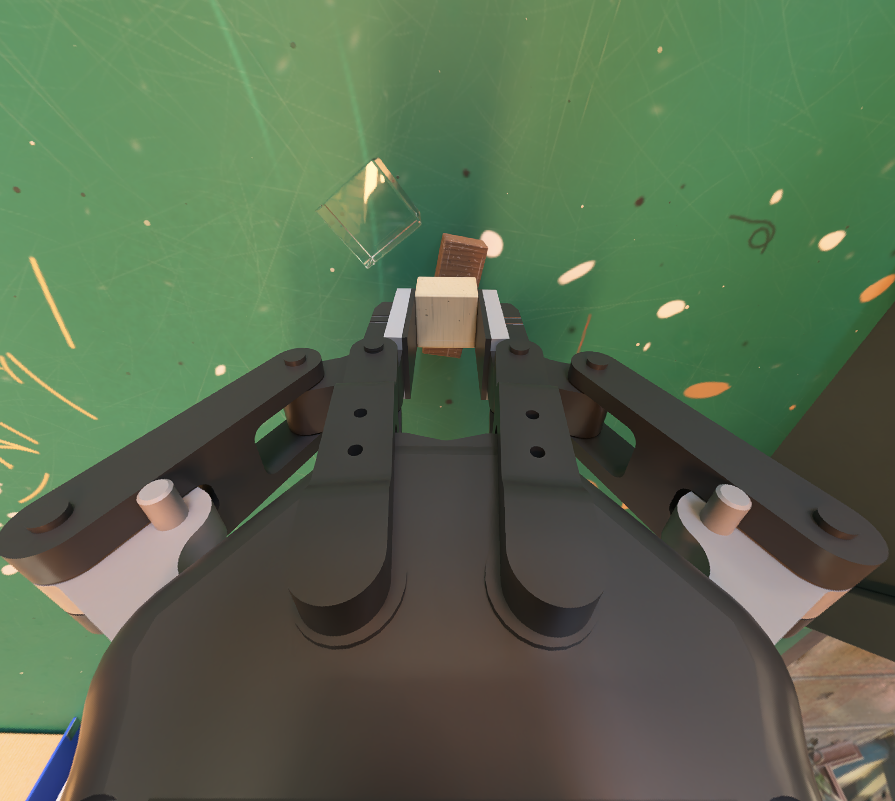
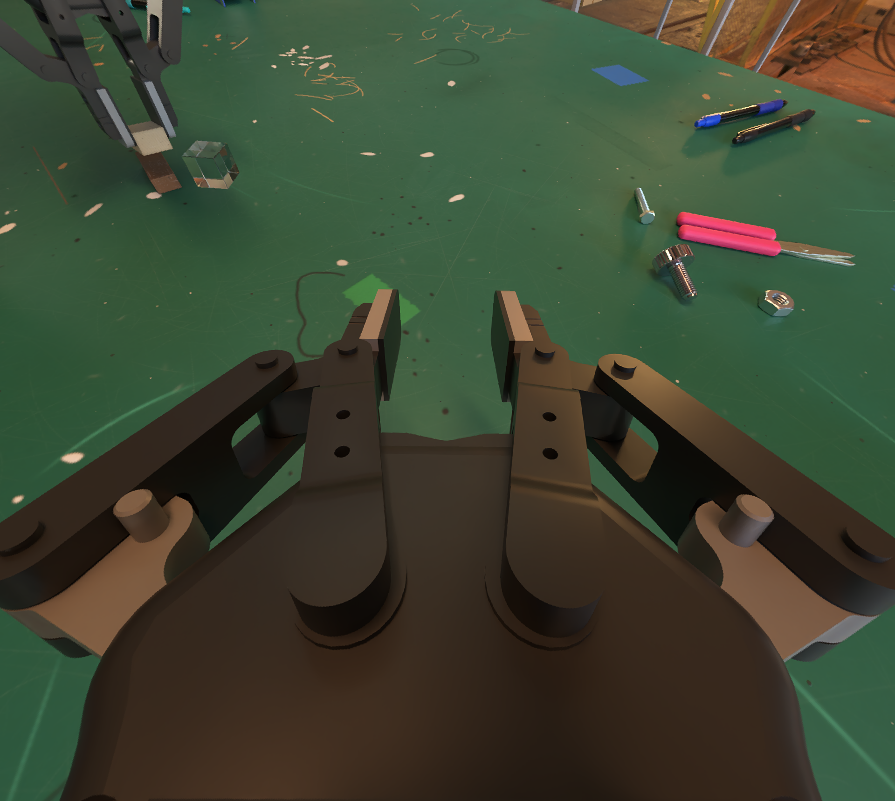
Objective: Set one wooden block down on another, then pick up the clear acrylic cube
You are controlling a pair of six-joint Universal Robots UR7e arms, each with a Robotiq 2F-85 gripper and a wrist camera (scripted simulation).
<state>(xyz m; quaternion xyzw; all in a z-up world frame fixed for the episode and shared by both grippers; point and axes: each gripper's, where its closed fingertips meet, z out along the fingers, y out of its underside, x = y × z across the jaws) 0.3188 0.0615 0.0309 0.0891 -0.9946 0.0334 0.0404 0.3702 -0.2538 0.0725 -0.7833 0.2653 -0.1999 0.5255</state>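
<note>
I'm gripping the pale wooden block [image 1: 446,312] in my left gripper [image 1: 446,315] over the brown block [image 1: 460,256]; the acrylic cube [image 1: 369,212] is sitting at eleven o'clock. My right gripper [image 2: 446,318] is hanging open, holding nothing.

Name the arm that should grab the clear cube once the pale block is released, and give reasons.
Probably left. The left gripper holds the pale wooden block over the dark wooden block, right beside the clear acrylic cube. The right gripper is open but far off.

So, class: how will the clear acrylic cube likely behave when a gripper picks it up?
The clear acrylic cube looks rigid, so it should not deform. Its glossy faces may be slippery. Flat sides resting on the green table suggest it will slide, not roll.
</note>
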